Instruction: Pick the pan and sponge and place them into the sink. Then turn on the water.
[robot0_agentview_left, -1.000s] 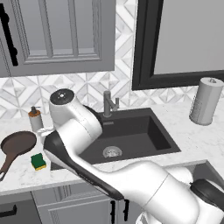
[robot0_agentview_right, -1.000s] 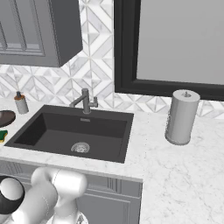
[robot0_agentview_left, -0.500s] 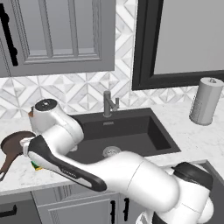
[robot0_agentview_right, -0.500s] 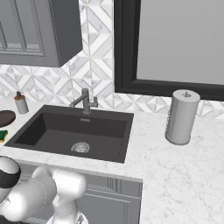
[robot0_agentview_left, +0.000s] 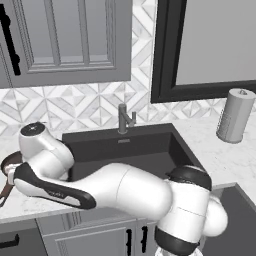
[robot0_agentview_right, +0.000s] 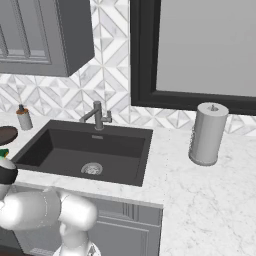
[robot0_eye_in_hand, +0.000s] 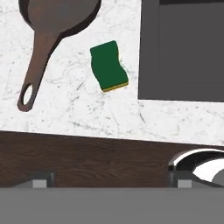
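so, arm: it reaches far to its own left, low over the counter beside the sink (robot0_agentview_left: 125, 150), likely because both things to be picked lie on that side
gripper: jaws stand wide apart with nothing between them; the hand looks down on the counter, which reads as a hover before a first pick
pan (robot0_eye_in_hand: 57, 15): rests on the white marble counter (robot0_eye_in_hand: 87, 109), well outside the basin, its long handle running away from the bowl and ending in a hanging loop; nothing touches it
sponge (robot0_eye_in_hand: 108, 66): lies green side up on the marble between the pan's handle and the sink's edge, near both but touching neither; a thin yellow layer shows at one end
hand view gives: the exact lie of pan and sponge, and the gap between them, which the base views cannot offer
left base view gives: the arm's own bulk covers the sponge's spot; only a sliver of the pan (robot0_agentview_left: 7, 165) peeps past it; the faucet (robot0_agentview_left: 124, 119) stands behind the dry basin
right base view gives: the silver drain (robot0_agentview_right: 92, 169), a soap bottle (robot0_agentview_right: 23, 117) and a paper towel roll (robot0_agentview_right: 206, 134); pan and sponge barely show at the left edge
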